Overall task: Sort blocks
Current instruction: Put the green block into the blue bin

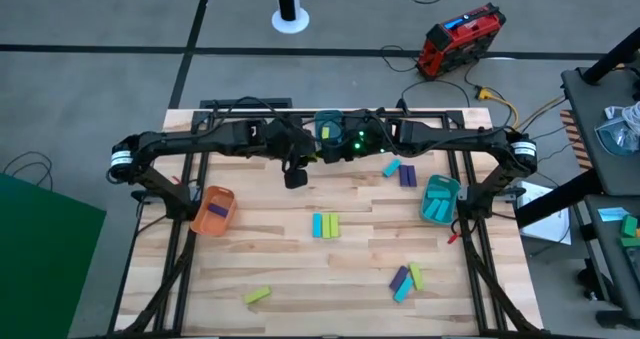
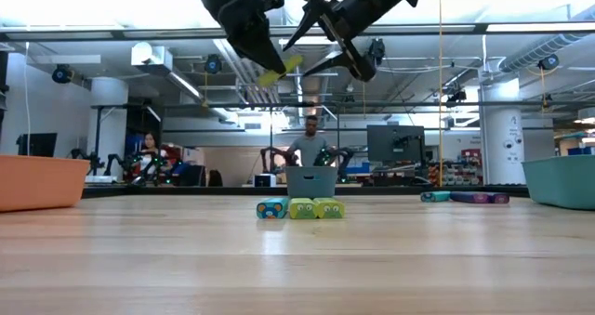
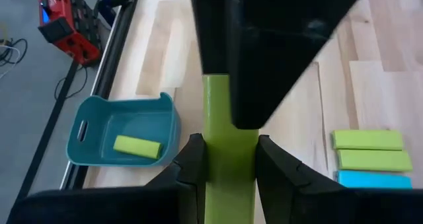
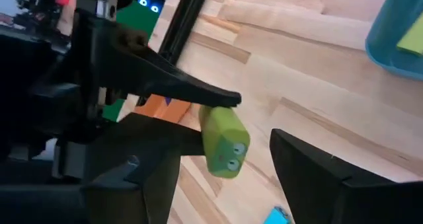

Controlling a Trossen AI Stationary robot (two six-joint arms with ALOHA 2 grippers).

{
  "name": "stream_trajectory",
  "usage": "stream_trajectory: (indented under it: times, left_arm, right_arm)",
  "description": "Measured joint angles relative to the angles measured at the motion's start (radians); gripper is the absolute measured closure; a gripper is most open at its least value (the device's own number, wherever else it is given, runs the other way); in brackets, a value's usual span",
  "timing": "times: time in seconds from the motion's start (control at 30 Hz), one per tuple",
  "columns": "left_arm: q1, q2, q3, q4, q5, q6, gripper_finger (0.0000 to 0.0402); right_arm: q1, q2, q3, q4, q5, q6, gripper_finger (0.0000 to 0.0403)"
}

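Held high above the table's 12 o'clock edge, the left gripper (image 3: 225, 168) pinches 1 yellow-green block (image 3: 228, 145) – seemingly a handover – while the right gripper (image 4: 228, 178) waits spread around its free end.

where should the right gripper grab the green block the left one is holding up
On its free end, jaws across the narrow sides. The left gripper clamps one end of the green block, so the end sticking out toward the right gripper, whose open fingers already flank it, is the only clear grip.
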Motion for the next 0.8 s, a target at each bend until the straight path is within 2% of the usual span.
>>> stream_trajectory:
  times: [0.23,0.6,0.73,0.8]
  left_arm:
    - [-0.006,0.0,0.0,0.005,0.0,-0.007,0.0333]
    - [-0.01,0.0,0.0,0.063,-0.011,-0.015,0.0333]
    - [-0.01,0.0,0.0,0.063,-0.023,-0.033,0.0331]
    - [-0.011,0.0,0.0,0.063,-0.053,-0.053,0.0301]
  right_arm:
    - [0.0,0.0,0.0,-0.002,0.0,-0.006,0.0224]
    - [0.0,-0.001,0.0,0.003,0.0,-0.02,0.0343]
    - [-0.001,-0.001,0.0,-0.002,0.001,-0.051,0.0347]
    - [-0.005,-0.001,0.001,-0.006,0.004,-0.063,0.0347]
